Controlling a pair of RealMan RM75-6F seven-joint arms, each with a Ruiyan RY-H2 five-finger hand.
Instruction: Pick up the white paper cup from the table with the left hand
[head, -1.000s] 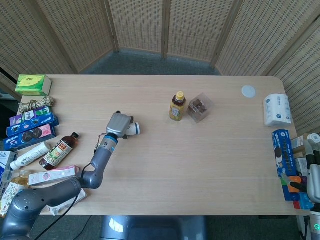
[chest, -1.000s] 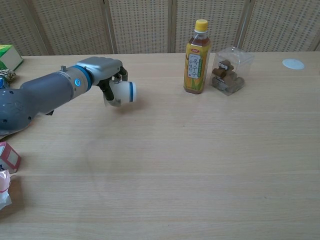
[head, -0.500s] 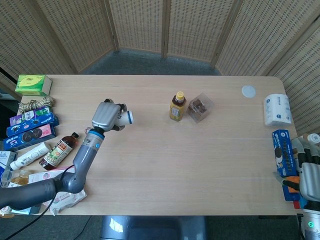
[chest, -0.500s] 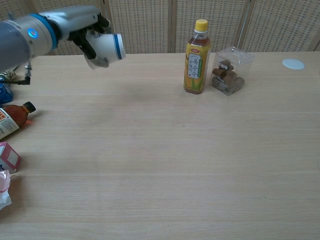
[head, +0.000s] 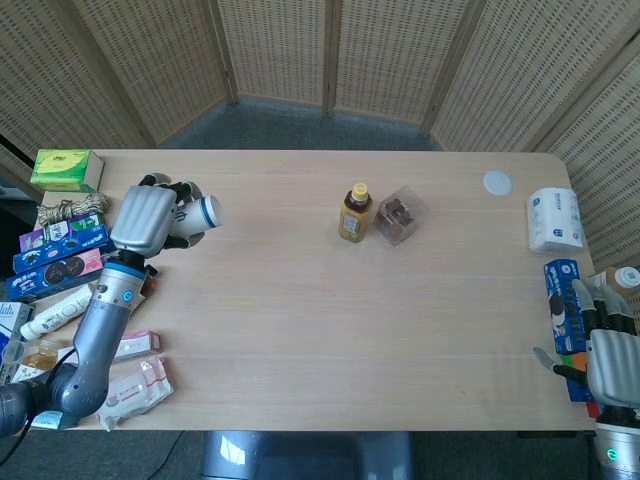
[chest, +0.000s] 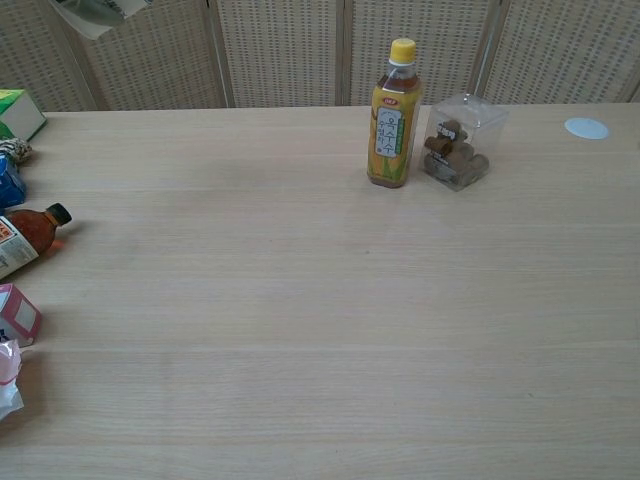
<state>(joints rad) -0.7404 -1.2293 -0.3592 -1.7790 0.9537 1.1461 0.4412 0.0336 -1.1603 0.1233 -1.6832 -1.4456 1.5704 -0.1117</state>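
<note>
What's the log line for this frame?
left hand: holds white paper cup, lifted | right hand: idle, off table edge | task: cup picked

Landmark: yellow-capped bottle (head: 354, 212), upright near the middle of the table (head: 400, 330), toward the far edge; clear box (head: 400, 215) just beside it on its right; small round lid (head: 497, 183) well to the right and slightly behind; tissue roll (head: 553, 219) further right at the table's end; left hand (head: 148, 220) well to the left of the bottle, raised above the table, holding the paper cup (head: 202, 212) on its side with the mouth toward the bottle; right hand (head: 610, 360) off the near right corner; boxes and bottles line the left edge beyond the left hand.
</note>
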